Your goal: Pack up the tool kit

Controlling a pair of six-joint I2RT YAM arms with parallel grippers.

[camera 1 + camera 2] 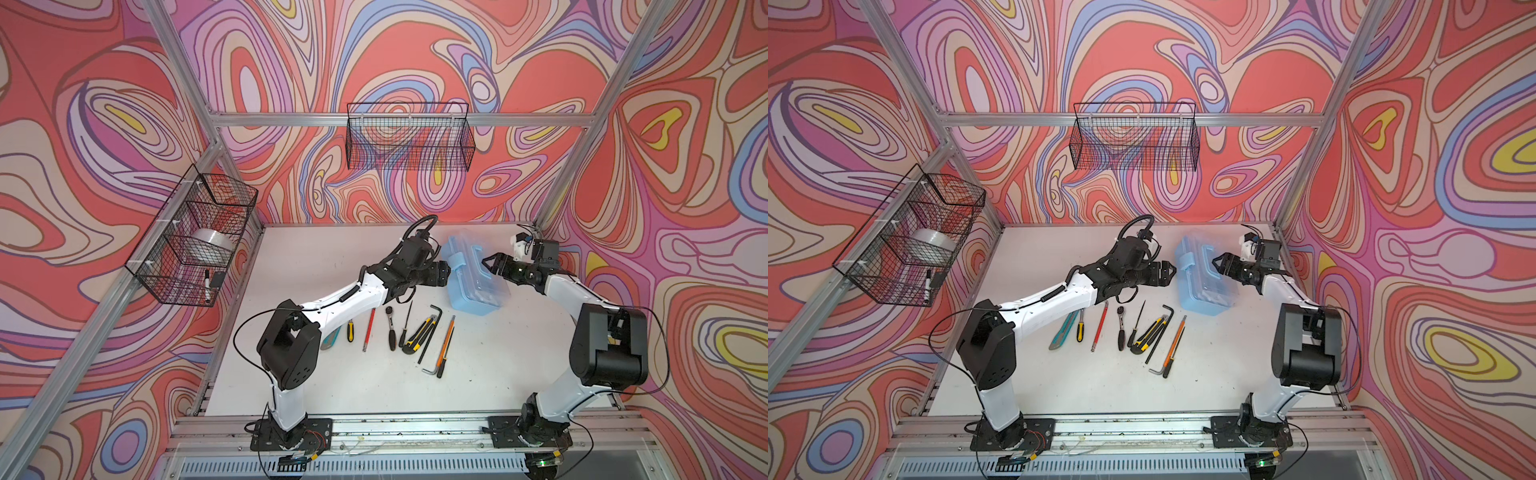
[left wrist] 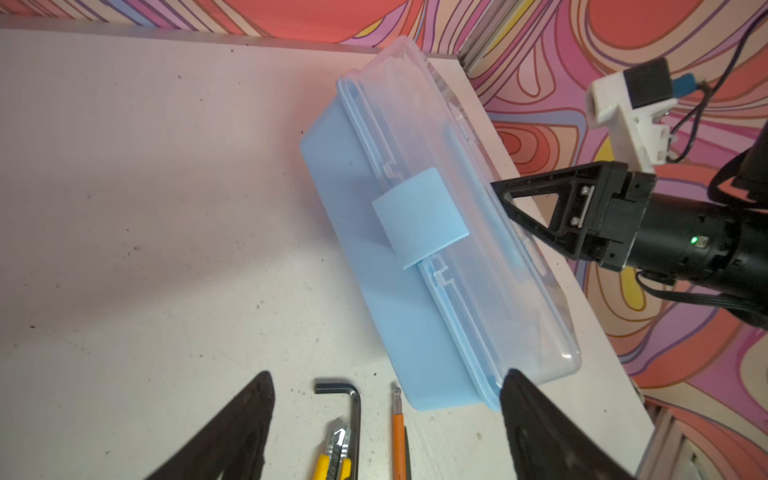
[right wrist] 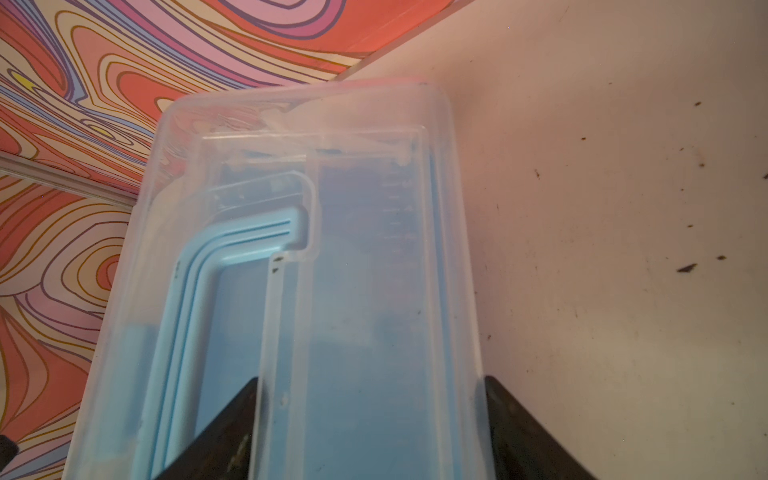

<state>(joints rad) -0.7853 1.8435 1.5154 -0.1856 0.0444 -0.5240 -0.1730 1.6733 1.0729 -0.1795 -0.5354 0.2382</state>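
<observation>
I'm seeing only blur through the case lid (image 3: 353, 291) between my right fingers (image 3: 523, 432); between my left fingers (image 2: 232, 436), the yellow knife (image 2: 332, 461) and orange screwdriver (image 2: 398, 440) are running out of view.

Top views high, facing down; wrist cameras close on the case (image 2: 399, 307)

The light-blue case (image 1: 473, 305), clear lid down and blue handle (image 3: 187, 299) folded flat, lies skewed on the bench (image 1: 316, 257), right of centre in both top views. Below it lie a ratchet (image 1: 391, 330), hex key (image 1: 437, 316), yellow utility knife (image 1: 419, 334) and screwdrivers (image 1: 369, 328) in a row.
</observation>
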